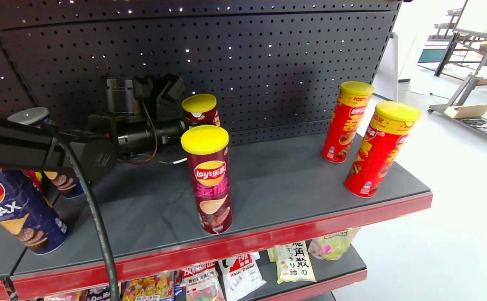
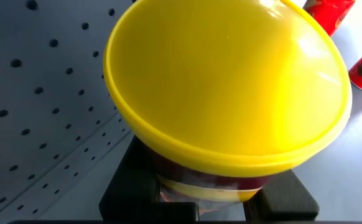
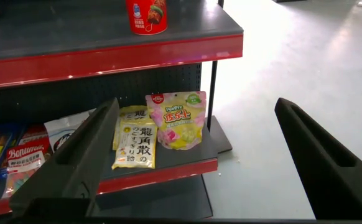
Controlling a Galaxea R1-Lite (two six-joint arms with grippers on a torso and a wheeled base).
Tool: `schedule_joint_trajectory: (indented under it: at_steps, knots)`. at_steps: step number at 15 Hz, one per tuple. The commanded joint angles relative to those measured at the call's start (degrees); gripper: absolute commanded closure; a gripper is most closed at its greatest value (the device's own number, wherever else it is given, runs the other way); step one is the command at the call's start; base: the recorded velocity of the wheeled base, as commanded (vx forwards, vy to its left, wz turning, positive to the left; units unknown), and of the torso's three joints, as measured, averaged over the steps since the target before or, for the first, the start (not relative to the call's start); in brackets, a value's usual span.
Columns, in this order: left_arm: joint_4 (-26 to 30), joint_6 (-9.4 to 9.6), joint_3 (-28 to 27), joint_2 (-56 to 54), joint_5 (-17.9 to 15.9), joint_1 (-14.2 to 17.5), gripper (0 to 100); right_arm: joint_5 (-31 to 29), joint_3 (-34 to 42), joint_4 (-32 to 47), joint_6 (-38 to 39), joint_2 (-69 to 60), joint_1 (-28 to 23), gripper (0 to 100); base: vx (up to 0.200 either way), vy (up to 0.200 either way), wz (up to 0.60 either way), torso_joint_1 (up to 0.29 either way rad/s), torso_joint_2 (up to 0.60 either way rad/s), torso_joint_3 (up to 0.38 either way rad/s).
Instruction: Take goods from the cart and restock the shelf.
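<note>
At the back of the grey upper shelf (image 1: 281, 184), close to the pegboard, my left gripper (image 1: 183, 122) is shut on a maroon chip can with a yellow lid (image 1: 201, 108). Its base is hidden behind a second maroon can (image 1: 209, 179) standing near the shelf's front edge. In the left wrist view the held can's lid (image 2: 231, 81) looms large, and the can body sits between the dark fingers (image 2: 128, 190). My right gripper (image 3: 196, 109) is open, low in front of the lower shelf, nothing between its fingers (image 3: 75, 162).
Two red chip cans (image 1: 347, 121) (image 1: 379, 148) stand upright at the shelf's right end. Blue cans (image 1: 17, 209) stand at the left, under my left arm. Snack bags (image 3: 176, 118) lie on the lower shelf. Bare shelf lies between the maroon and red cans.
</note>
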Motion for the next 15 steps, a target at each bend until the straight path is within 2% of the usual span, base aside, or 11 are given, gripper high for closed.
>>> schedule_joint_trajectory:
  at_steps: [1, 5, 6, 12, 15]
  knots:
    - [0.1, 0.06, 0.1, 0.2, -0.1, 0.0, 100, 0.0, 0.1, 0.0, 0.0, 0.1, 0.0, 0, 0.0, 0.0, 0.0, 0.0, 0.0, 0.0]
    - [0.0, 0.58, 1.1, 0.2, 0.0, -0.1, 100, 0.0, 0.0, 0.0, 0.0, 0.1, 0.0, 0, 0.0, 0.0, 0.0, 0.0, 0.0, 0.0]
    - [-0.1, 1.11, 1.1, 0.3, 0.0, 0.0, 0, 0.0, 0.0, 0.0, 0.0, 0.1, 0.0, 0, 0.0, 0.0, 0.0, 0.0, 0.0, 0.0]
    - [0.0, 1.11, 2.4, -1.3, 0.1, 0.2, 0, 0.0, 0.1, 0.0, 0.0, 0.1, 0.0, 0, 0.0, 0.0, 0.0, 0.0, 0.0, 0.0]
    - [-0.1, 1.2, 6.8, -4.6, 0.1, 1.0, 0, 0.0, 0.0, 0.0, 0.0, 0.1, 0.0, 0, 0.0, 0.0, 0.0, 0.0, 0.0, 0.0]
